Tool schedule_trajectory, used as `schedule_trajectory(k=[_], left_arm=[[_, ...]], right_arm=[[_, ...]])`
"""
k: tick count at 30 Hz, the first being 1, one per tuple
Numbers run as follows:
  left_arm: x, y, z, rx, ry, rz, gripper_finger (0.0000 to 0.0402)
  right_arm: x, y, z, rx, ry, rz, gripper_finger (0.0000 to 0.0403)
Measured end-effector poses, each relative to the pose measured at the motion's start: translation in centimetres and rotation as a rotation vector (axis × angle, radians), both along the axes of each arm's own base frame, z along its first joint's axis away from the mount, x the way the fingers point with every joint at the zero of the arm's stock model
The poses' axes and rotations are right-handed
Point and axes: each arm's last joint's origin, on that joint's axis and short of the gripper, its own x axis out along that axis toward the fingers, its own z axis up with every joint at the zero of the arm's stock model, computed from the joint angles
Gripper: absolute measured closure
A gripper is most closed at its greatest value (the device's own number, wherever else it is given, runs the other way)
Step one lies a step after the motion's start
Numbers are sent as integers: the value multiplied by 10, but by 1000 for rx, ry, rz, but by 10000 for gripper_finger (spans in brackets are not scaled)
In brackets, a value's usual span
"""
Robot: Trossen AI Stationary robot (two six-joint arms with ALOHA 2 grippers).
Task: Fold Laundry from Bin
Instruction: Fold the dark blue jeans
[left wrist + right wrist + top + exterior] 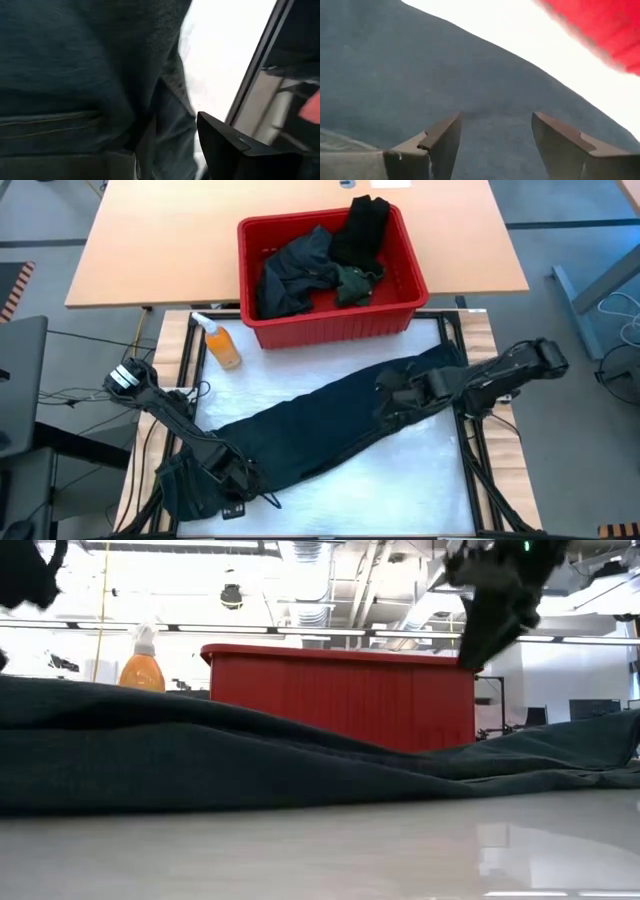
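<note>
White padded table top [420, 470], framed by dark rails, carries the work; a tan desk [160, 240] stands behind it. Jeans [330, 420], dark navy, lie spread diagonally across the table, one end at the near left corner, the other running up toward the far right. Bin [330, 325], red with slotted sides, sits at the far edge, straddling table and desk; inside it lie a dark blue-grey garment [295, 270], a black piece [362, 230] draped over the far rim, and a dark green piece [352, 283]. An orange bottle [222, 345] stands just left of the bin. Left gripper [232, 480] is down at the near-left end of the jeans, touching the cloth; in the left wrist view one finger [235, 150] shows beside the waistband seam [55, 122] with denim bunched against it, and the other finger shows dark, with denim between the two, so it is probably clamped on the jeans but I cannot tell for certain. Right gripper [495, 142] hangs over the far-right part of the jeans, near the bin's front; its fingers stand apart with bare denim between them, nothing held. From the low view the jeans [200, 755] form a long low ridge in front of the bin [340, 695], and the right arm [500, 590] comes down from above at upper right.
</note>
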Motion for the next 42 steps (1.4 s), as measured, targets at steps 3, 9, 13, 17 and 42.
schedule_trajectory(k=[3,9,13,17,42], left_arm=[[3,3,27,7,-177,-2,267],[5,23,70,217,-544,47,267],[37,47,47,370,-642,72,267],[84,65,4,391,-688,36,267],[47,50,-54,146,110,-98,267]], right_arm=[[-11,-14,-12,-5,56,-48,134],[-36,-29,-7,-24,129,-185,134],[-43,-42,-3,-58,141,-266,134],[-41,-52,-7,-41,193,-271,133],[-57,-82,-51,106,239,-525,133]])
